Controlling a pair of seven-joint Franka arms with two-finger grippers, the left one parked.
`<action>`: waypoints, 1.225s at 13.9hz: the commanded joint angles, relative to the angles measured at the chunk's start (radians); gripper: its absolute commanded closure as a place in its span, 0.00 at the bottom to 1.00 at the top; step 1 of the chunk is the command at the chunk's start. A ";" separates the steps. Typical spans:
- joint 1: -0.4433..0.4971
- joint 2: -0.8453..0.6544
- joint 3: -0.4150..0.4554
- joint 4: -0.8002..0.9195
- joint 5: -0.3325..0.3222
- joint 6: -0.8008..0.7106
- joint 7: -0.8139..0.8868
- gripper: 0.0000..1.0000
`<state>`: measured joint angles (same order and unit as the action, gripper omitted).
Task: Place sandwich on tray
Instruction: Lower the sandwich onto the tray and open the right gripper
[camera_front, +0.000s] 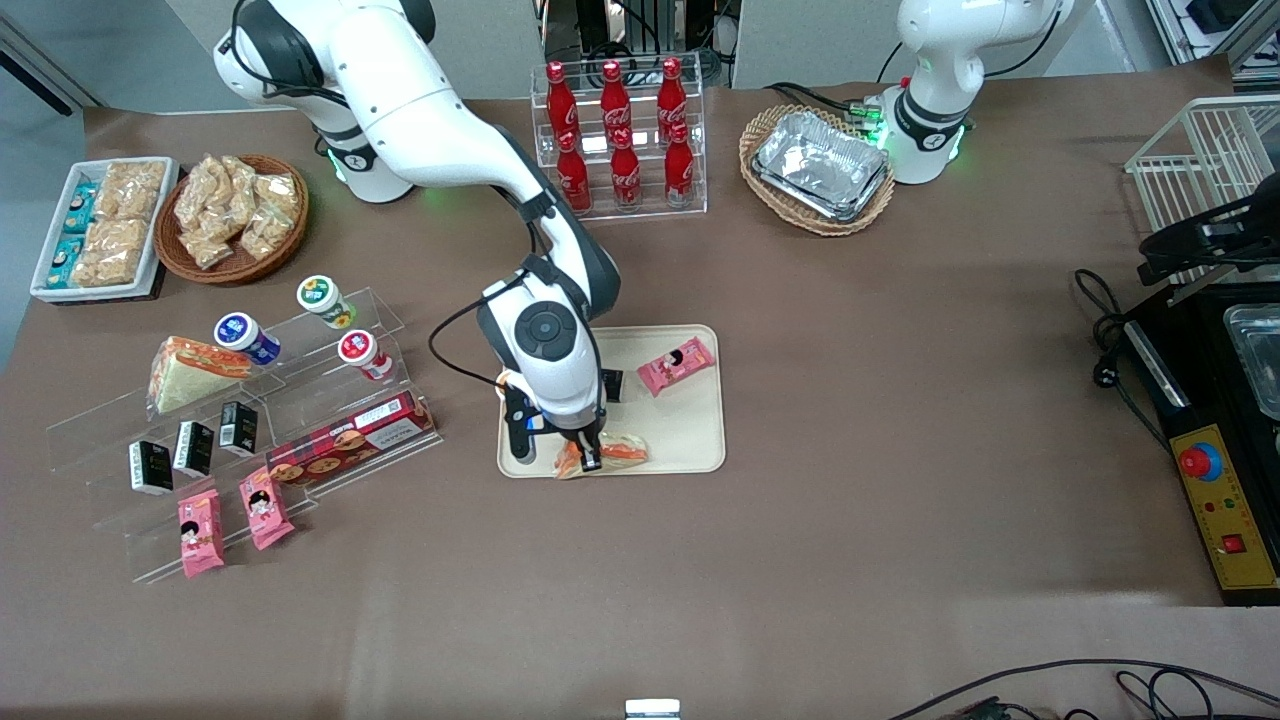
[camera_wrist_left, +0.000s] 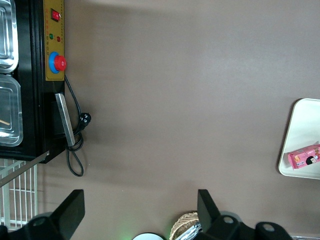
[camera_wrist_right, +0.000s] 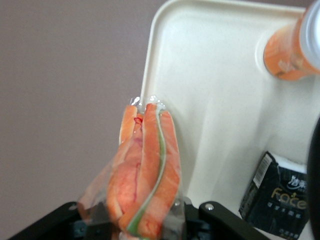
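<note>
Wrapped sandwich — orange filling showing — at cream tray's near edge.

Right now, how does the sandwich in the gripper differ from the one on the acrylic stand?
The held sandwich is clamped in the gripper over the cream tray's edge nearest the front camera, its orange and green filling edge showing. The other sandwich rests untouched on the clear acrylic stand, toward the edge farthest from the front camera, showing mostly pale bread. Both are plastic-wrapped wedges.
</note>
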<state>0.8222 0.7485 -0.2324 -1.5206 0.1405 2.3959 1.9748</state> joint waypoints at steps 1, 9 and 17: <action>0.028 0.040 -0.008 0.034 0.028 0.022 0.053 1.00; 0.041 0.046 0.004 0.030 0.059 0.020 -0.015 0.80; 0.035 0.043 0.002 0.030 0.057 0.016 -0.131 0.00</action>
<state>0.8524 0.7786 -0.2243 -1.5201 0.1788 2.4082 1.8795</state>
